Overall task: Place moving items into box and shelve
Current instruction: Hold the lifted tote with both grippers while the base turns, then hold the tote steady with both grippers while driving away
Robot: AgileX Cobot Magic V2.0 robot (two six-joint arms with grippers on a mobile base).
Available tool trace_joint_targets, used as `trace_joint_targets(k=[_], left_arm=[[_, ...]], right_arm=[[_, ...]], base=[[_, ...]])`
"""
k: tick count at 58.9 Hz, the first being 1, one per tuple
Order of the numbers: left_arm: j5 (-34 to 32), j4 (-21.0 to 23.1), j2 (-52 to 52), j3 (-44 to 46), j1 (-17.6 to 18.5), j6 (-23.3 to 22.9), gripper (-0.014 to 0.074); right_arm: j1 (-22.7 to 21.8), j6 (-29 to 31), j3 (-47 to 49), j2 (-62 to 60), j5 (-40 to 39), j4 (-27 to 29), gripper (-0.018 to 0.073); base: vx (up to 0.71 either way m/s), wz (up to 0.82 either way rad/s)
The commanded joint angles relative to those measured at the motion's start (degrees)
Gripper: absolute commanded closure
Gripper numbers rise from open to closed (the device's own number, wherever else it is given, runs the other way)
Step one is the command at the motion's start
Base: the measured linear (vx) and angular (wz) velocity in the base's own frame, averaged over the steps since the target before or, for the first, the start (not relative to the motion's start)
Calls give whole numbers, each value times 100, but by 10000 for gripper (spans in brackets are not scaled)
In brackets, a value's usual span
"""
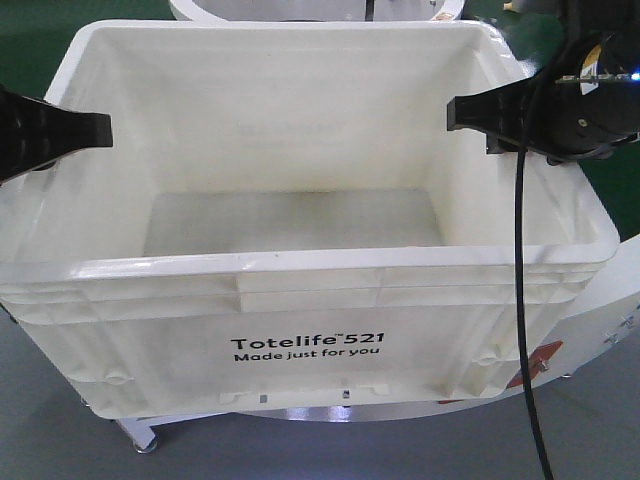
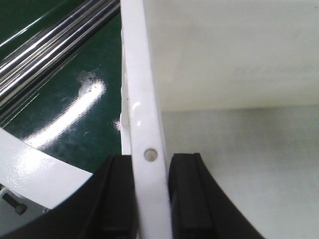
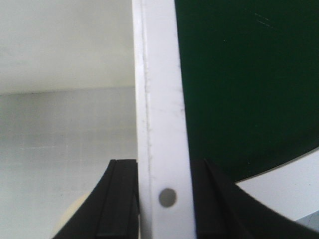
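Two claws on one crate, so this reads as the carry stage, not packing. The crate is big, white and ribbed, with "Totelife 521" on the near wall. It is held open top up above a white platform over grey floor and fills the front view.

The inside floor that shows is bare white. The strip just behind the near wall is hidden, so the two plush toys cannot be confirmed in or out. None show outside the crate either. The right wrist view has a pale rounded shape low inside the crate beside the inner finger, too cropped to name.

Left claw is pinched on the left rim, one finger outside and one inside, no gap visible to the wall. Right claw does the same on the right rim, with fingers tight either side of the wall by a small hole. A black cable hangs from the right arm across the crate's front corner.

Judgement: loading is likely done but unverifiable, and the crate is lifted. Carrying and shelving remain. No shelf in view.
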State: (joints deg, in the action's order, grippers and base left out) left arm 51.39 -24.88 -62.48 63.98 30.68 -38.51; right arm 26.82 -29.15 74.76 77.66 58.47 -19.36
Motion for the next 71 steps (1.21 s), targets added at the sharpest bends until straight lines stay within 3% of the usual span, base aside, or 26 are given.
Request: trace_joint_targets(k=[1, 33, 71], left_arm=[[-703, -386, 185, 247, 46, 25, 620], [-703, -386, 185, 247, 46, 25, 620], [-703, -386, 185, 247, 46, 25, 620]], right_arm=[[5, 122, 213, -252, -515, -458, 575], [5, 122, 213, -252, -515, -458, 575], [5, 122, 213, -252, -510, -458, 575]], base=[[0, 0], [-4, 10], [-8, 38]])
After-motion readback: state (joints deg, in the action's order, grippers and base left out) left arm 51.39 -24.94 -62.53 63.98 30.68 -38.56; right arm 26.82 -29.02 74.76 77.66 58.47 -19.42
